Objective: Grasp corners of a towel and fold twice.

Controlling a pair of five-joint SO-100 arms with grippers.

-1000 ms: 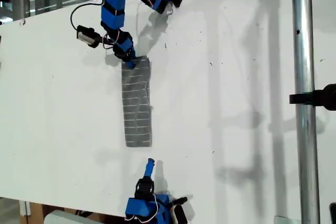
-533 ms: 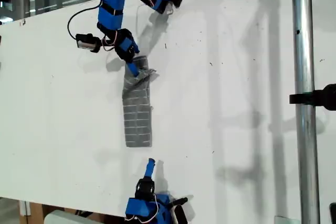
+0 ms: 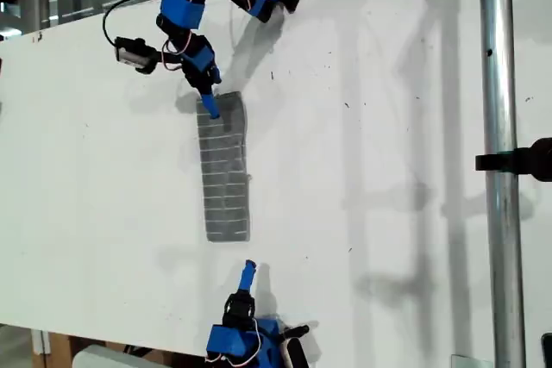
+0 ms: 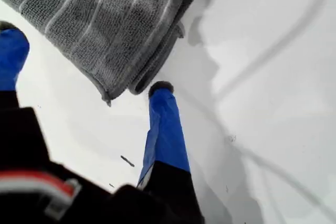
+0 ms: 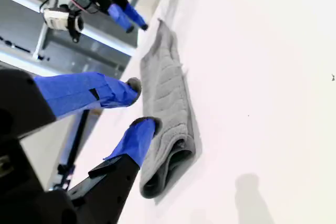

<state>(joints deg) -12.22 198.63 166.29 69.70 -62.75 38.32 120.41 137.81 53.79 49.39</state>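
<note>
The grey striped towel (image 3: 226, 170) lies folded into a narrow strip on the white table (image 3: 371, 127). My first gripper (image 3: 208, 102) is at the strip's far end, at the top of the exterior view. In the first wrist view its blue fingers (image 4: 164, 124) stand wide apart around a folded corner (image 4: 108, 97) of the towel (image 4: 105, 19), so my first gripper (image 4: 86, 66) is open. My second gripper (image 3: 247, 270) is a little short of the strip's near end, not touching it. It is partly closed and empty, with the towel (image 5: 165, 98) stretching away beyond it.
A metal pole (image 3: 498, 213) with a black clamp (image 3: 517, 162) stands at the exterior view's right. A small camera module (image 3: 129, 52) on a cable hangs beside the first arm. The table's front edge runs along the bottom of the exterior view.
Half a second ago my first gripper had the far end lifted and crumpled. Now that end lies flat again and the gripper is open over it. The second arm has not moved.
</note>
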